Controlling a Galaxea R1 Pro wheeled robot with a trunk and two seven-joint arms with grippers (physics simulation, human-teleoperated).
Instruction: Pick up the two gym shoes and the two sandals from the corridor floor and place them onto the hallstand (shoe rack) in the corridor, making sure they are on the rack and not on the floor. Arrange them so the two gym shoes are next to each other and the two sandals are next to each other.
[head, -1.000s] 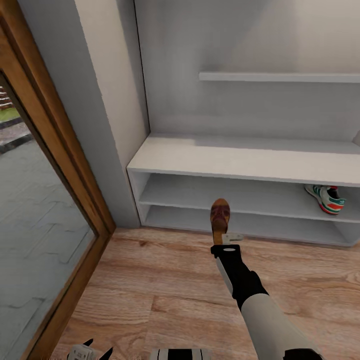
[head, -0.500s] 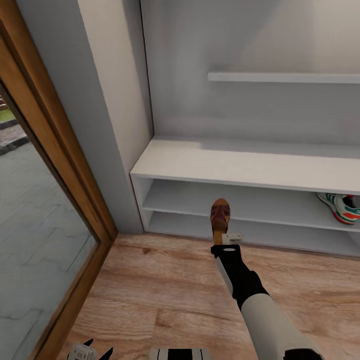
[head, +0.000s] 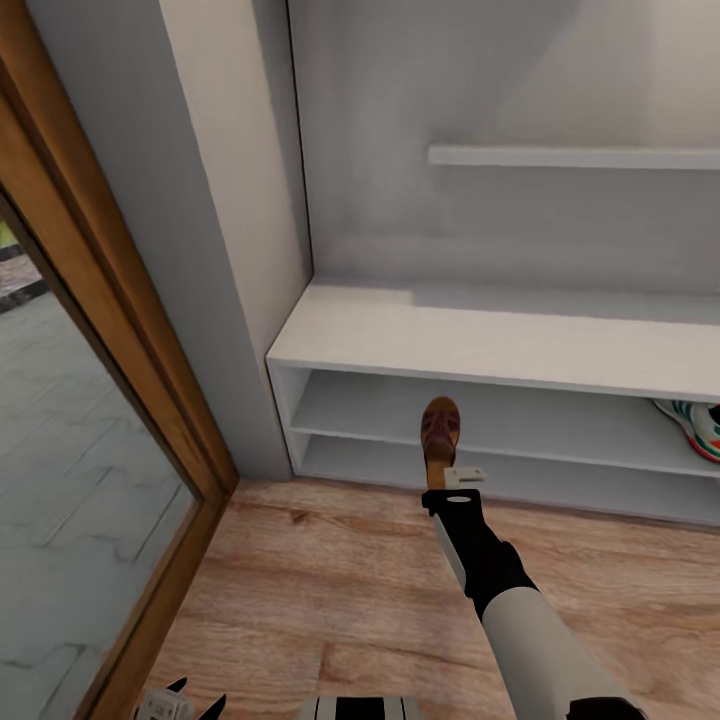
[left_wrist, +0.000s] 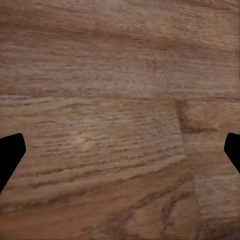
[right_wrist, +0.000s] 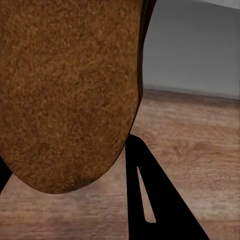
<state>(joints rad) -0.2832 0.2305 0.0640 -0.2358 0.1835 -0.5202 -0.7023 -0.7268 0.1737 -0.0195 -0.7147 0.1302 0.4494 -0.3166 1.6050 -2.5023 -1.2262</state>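
Brown sandal (head: 441, 430) sits clamped in my right pincer (head: 447, 478), in the air before the hallstand (head: 480, 345). I judge placement is underway; next I must reach onto a tier.

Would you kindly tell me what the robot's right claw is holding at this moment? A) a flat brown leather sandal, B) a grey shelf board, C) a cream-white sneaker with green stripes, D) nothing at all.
A: in the head view the right claw is shut on the flat brown leather sandal, held up before the light grey shoe rack.
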